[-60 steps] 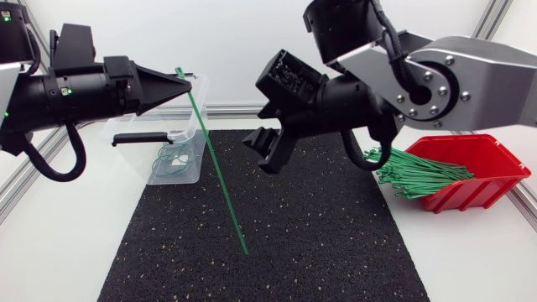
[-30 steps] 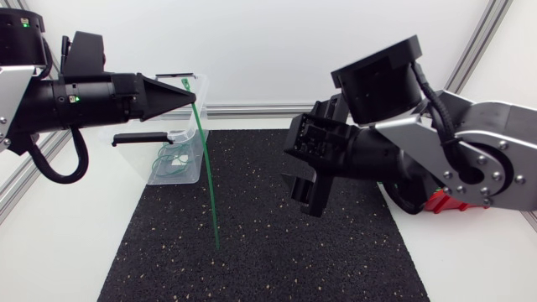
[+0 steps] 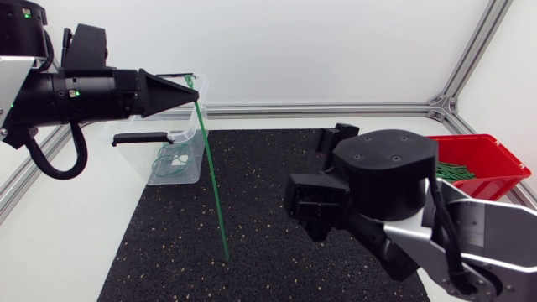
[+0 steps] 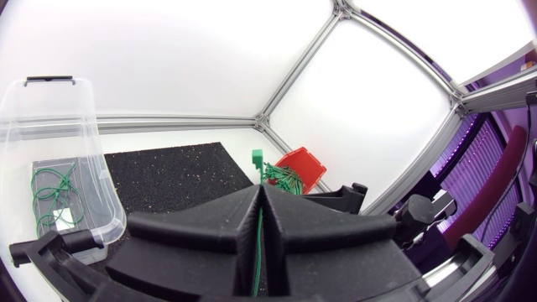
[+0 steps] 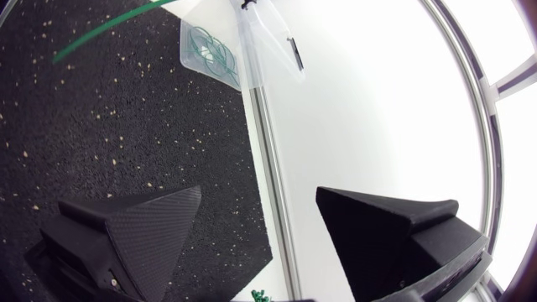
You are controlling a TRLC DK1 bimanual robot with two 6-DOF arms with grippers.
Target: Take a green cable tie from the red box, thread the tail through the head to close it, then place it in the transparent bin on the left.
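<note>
Head view has the green cable tie (image 3: 211, 172) hanging in the air over the black mat (image 3: 277, 252), between the transparent bin (image 3: 134, 153) and the right arm. The left tool (image 3: 195, 92) is pinched together on its upper end. In the left wrist view the two fingers of that tool (image 4: 260, 186) meet flat on the strap, and the square head (image 4: 257, 156) pokes out just ahead of their tips.

The tie's long axis runs close to upright with a slight slant. The head is up at the left tool and the tail tip (image 3: 226, 255) is low, near the mat. Whether the tip touches the mat cannot be told.

The right tool (image 5: 258, 191) has its fingers spread wide with nothing between them. The strap crosses well ahead of it, apart from both fingers.

The tie looks like a thin plastic strap, so it is probably very light, smooth and rather slippery. It likely bends easily across its flat face and springs back when let go. Held only at the head, the long tail will probably sway and flick at a touch.

A sound place for the second hold seems to be on the flat faces a little above the tail tip. That leaves a short free end to steer into the head.

Closed ties (image 3: 172, 159) already lie in the bin, and a loose bundle (image 3: 453, 172) fills the red box (image 3: 495, 155) at the table's (image 3: 50, 243) right side.
</note>
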